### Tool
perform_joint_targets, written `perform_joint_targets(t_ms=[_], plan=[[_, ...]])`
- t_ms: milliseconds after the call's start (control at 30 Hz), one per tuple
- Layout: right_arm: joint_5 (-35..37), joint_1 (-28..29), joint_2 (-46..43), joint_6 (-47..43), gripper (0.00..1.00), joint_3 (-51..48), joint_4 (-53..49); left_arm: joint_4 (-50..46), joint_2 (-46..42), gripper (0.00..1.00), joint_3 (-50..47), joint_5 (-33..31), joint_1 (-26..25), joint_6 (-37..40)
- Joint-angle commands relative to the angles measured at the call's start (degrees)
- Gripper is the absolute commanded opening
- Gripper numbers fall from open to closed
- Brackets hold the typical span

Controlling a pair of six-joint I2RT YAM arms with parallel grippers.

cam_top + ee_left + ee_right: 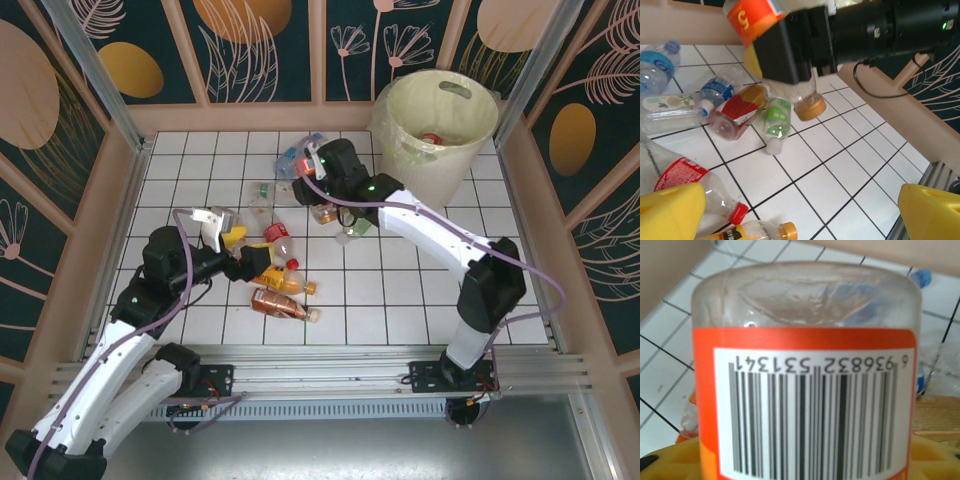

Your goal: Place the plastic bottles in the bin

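Right fingers [680,462] are clamped on an orange-label bottle [805,390]. It looks lifted off the surface [420,290], w/ the bin [470,125] nearby at the far right. Slick, squashy plastic imo, so it could slip out or clip the rim on the way over. Left fingers [670,210] are spread apart w/ nothing in them, well above the loose bottles [280,290], so they won't knock those around at this height.

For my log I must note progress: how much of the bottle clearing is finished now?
Done: a red-capped bottle lies in the bin. In hand: the right gripper holds an orange-labelled bottle. Remaining: many bottles lie scattered on the table.
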Motion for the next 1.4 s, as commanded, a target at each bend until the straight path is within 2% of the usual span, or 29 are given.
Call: perform_joint_targets(t_ms=[0,133,333,600,767,1000,1133,1367], plan=[[-0.66,-1.65,-4.88,-1.71,0.59,1.4,1.92,4.49,-1.79,0.99,-1.33,4.11,-0.25,-0.87],[-0.78,-4.19,-8.38,-2.53,0.59,3.53,2.31,6.4,-2.78,0.99,-1.89,5.79,-0.25,-1.91],[-1.45,-10.95,-11.43,-3.55,0.59,8.01,3.35,6.87,-3.5,0.99,-2.41,4.78,-0.25,-1.99],[-2.29,-21.4,-10.46,-2.33,0.58,13.42,8.27,6.87,-3.41,0.99,-1.59,2.62,-0.25,-2.77],[0.35,-26.48,-7.46,0.01,0.58,14.77,13.35,6.79,-1.77,0.99,0.45,2.21,-0.25,-2.5],[3.8,-30.01,-2.11,3.49,0.58,13.43,19.77,7.51,-0.21,0.99,-0.55,1.3,-0.25,-1.16],[5.38,-31.67,2.81,5.63,0.58,16.63,18.37,7.92,-0.24,0.99,-0.76,2.03,-0.25,-1.47],[5.59,-34.61,13.5,10.21,0.57,26.65,7.41,7.66,-0.42,0.99,-0.93,2.11,-0.24,-1.51]])
